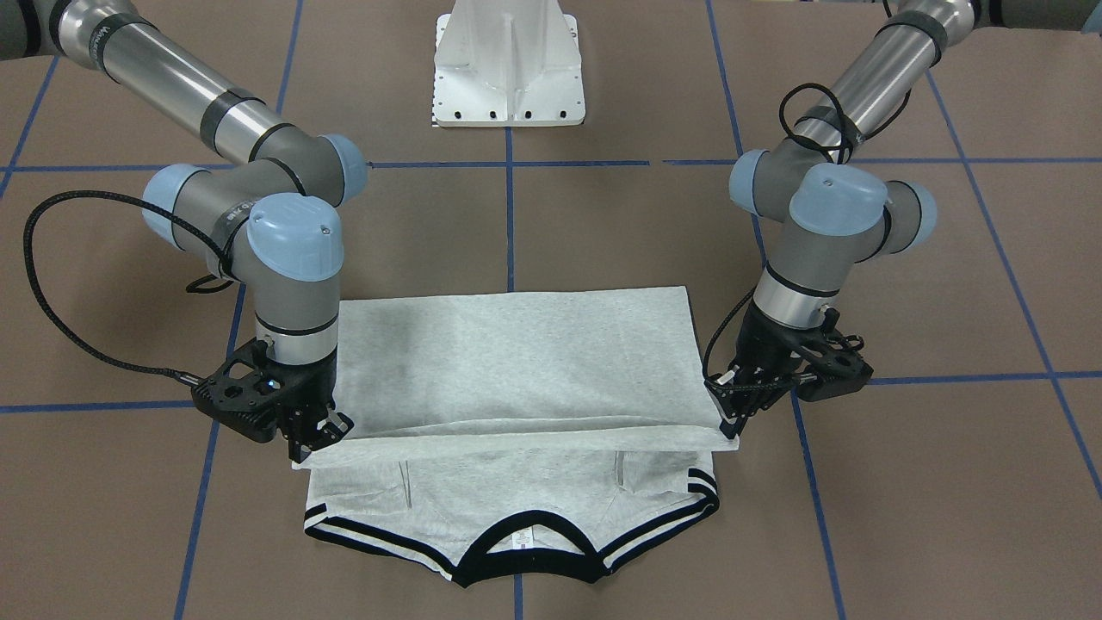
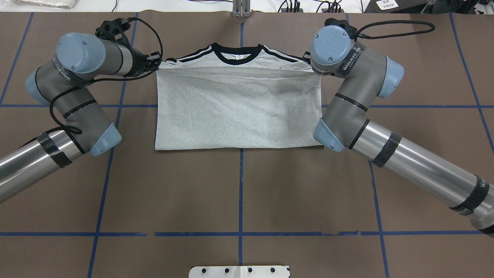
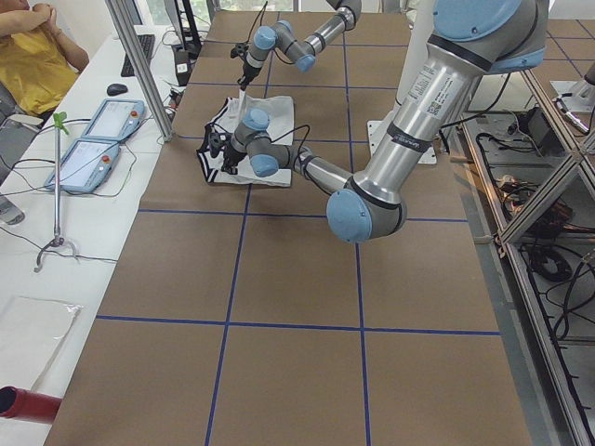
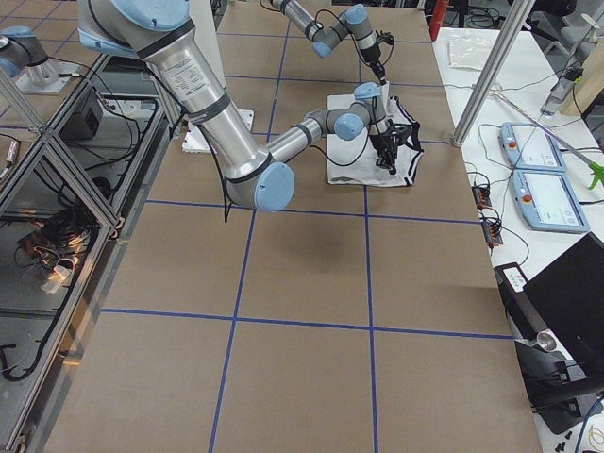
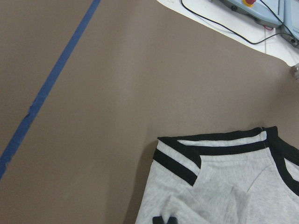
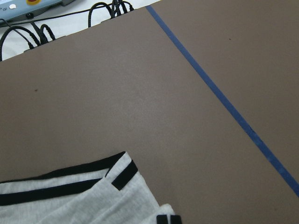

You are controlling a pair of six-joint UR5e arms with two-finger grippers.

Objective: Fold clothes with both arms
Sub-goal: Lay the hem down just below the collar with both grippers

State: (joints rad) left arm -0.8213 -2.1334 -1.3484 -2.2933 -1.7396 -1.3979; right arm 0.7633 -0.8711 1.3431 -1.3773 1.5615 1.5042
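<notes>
**Mid-worktop: tee doubled over, both arms on the flap corners**

Mid-worktop [image 1: 603,215], btwn the two arms, the grey T-shirt [image 1: 516,362] lies flat & doubled over. The fold line is on the robot's side. The top layer's free edge runs across just short of the black collar [image 2: 231,48]. Collar & black shoulder stripes [image 1: 663,521] show uncovered on the operators' side. Soft creases run along the top layer near the free edge.

L arm [image 1: 818,258], on the front view's right, points down at one end of that free edge. Its jaws are clenched on the flap corner, which sits a little proud of the layer below. R arm [image 1: 293,293] is at the opp. end, jaws likewise pinched on the other corner.

L wrist cam: black fingertips [image 5: 160,219] at the frame's bottom edge, close together, w/ grey fabric at them & a striped sleeve end just beyond. R wrist cam: much the same, fingertips [image 6: 162,218] at the bottom edge, striped sleeve end to their left.

Blue tape lines [image 1: 510,224] grid the brown surface, and one runs under the shirt's middle. White pedestal [image 1: 510,69] stands on the robot's side, well apart from the shirt. Side view: a person in a yellow top [image 3: 33,70] sits by the bench, w/ two pendants [image 3: 93,153] lying near.
</notes>
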